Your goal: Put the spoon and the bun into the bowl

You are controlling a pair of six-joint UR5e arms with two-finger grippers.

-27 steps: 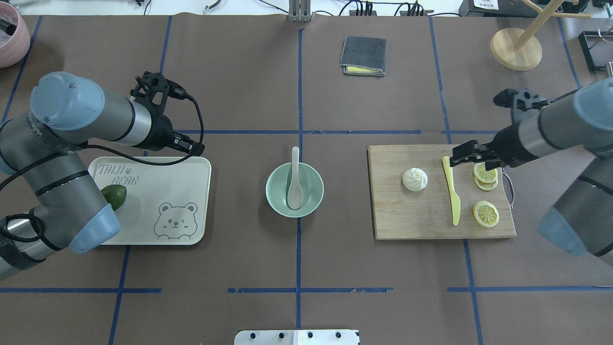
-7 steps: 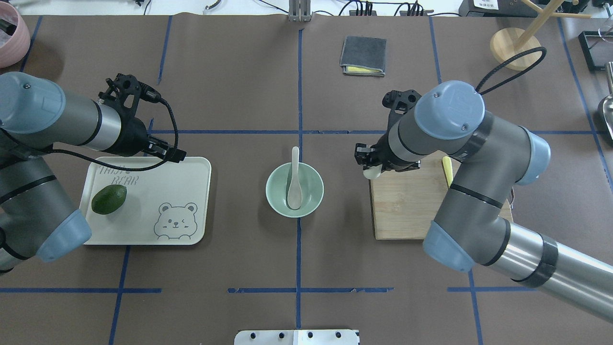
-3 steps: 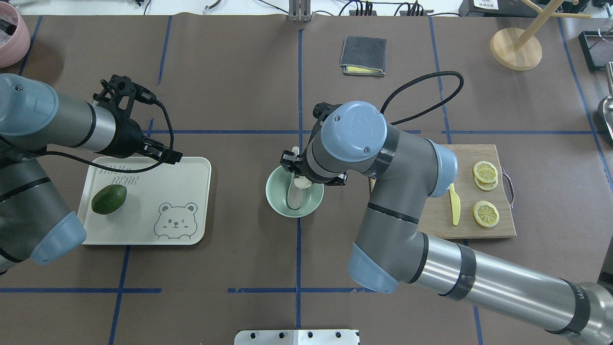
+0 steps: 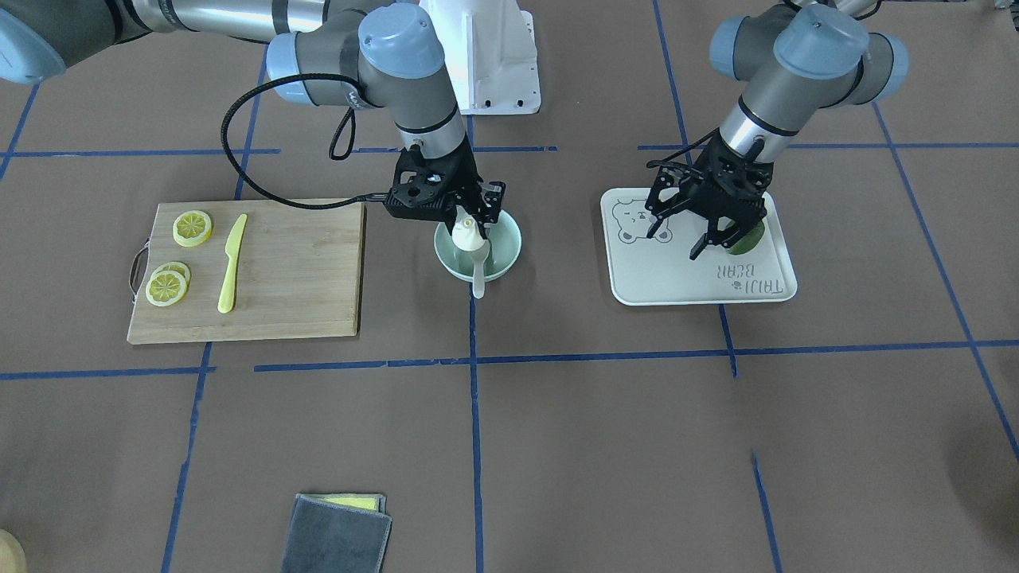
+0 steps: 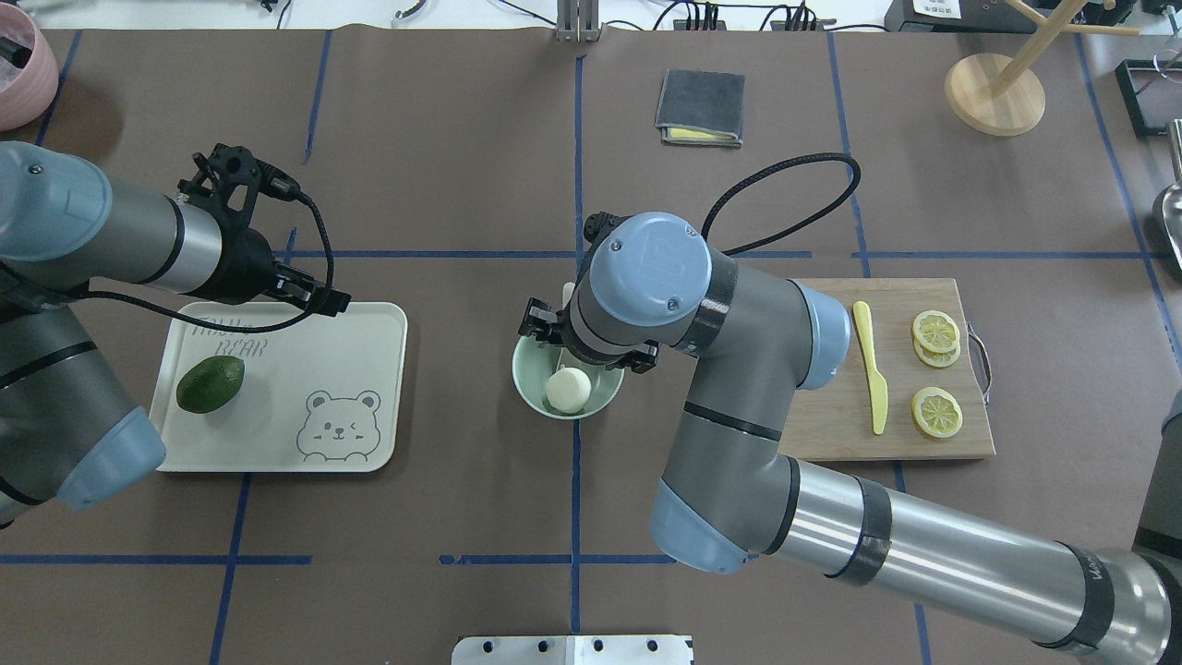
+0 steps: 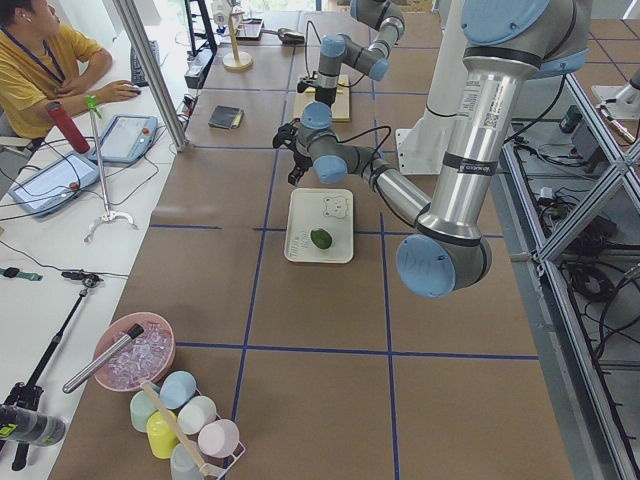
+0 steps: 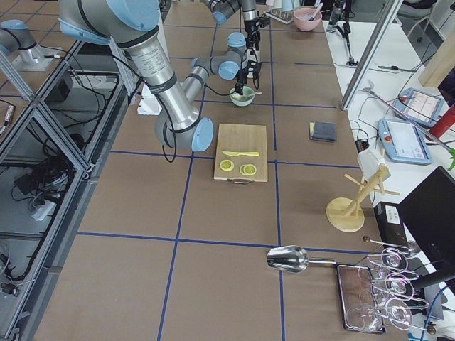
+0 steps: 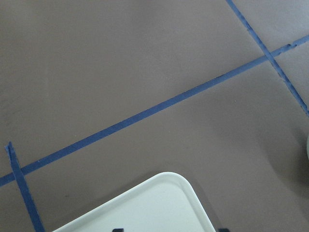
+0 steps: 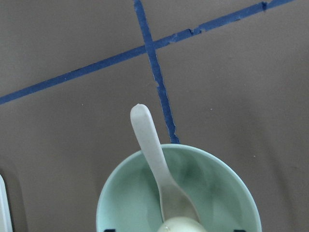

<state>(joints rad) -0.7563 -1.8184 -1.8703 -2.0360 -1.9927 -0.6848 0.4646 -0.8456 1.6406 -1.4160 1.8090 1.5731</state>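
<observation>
The pale green bowl [image 5: 522, 380] stands at the table's middle. The off-white spoon [image 4: 478, 274] lies in it, scoop down, with its handle over the far rim; it also shows in the right wrist view [image 9: 149, 140]. The white bun [image 5: 568, 390] rests in the bowl on the spoon's scoop and shows in the front view [image 4: 466, 235]. My right gripper [image 4: 471, 220] hovers just above the bowl [image 4: 506, 253], jaws open, wider than the bun [image 9: 181, 225]. My left gripper [image 4: 700, 237] is open and empty above the tray's far edge.
A cream bear tray [image 5: 351, 369] with an avocado [image 5: 211, 384] lies at the left. A wooden cutting board [image 5: 831, 425] at the right holds a yellow knife [image 5: 871, 365] and lemon slices [image 5: 936, 411]. A grey cloth [image 5: 701, 106] and a wooden stand [image 5: 995, 92] sit at the back.
My right gripper carried the bun from the cutting board to over the bowl and opened; the bun now lies in the bowl. The left arm drew back slightly.
</observation>
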